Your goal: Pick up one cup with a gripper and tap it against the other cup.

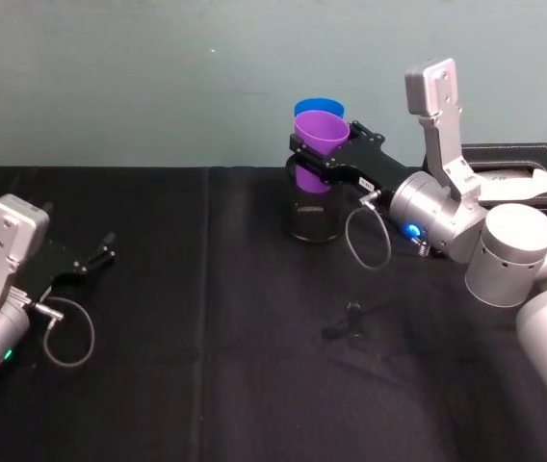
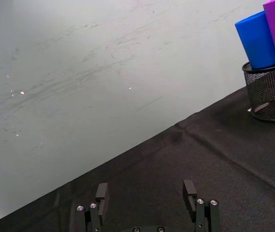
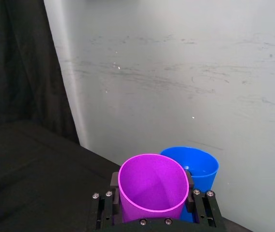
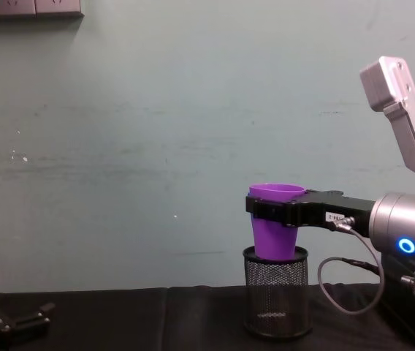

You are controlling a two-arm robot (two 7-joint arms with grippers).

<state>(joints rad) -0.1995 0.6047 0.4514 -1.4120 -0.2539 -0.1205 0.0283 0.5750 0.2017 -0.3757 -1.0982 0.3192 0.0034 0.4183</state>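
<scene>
Right gripper (image 1: pixel 324 154): jaws pinching the purple cup (image 1: pixel 320 130) just under its rim, one jaw on each side. The cup is upright, open end up and off the table. In the chest view its base sits at the rim of the mesh holder (image 4: pixel 275 292); I cannot tell whether it dips inside.

The blue cup (image 1: pixel 319 105) is at 12 o'clock from the purple cup, right behind it. In the right wrist view the two rims sit side by side, but actual contact cannot be confirmed. In the left wrist view the blue cup's base drops behind the holder's rim; whether it stands inside or behind is unclear.

The holder stands at 12 o'clock on the black tablecloth (image 1: pixel 206 385), near the wall. A small black claw (image 1: pixel 351 316) lies on the cloth at 5 o'clock from the holder, well apart. A black box (image 1: pixel 514 159) sits at 2 o'clock on the table.

Left gripper (image 2: pixel 145 193): jaws spread and empty, low over the cloth at 8 o'clock, well apart from the cups.
</scene>
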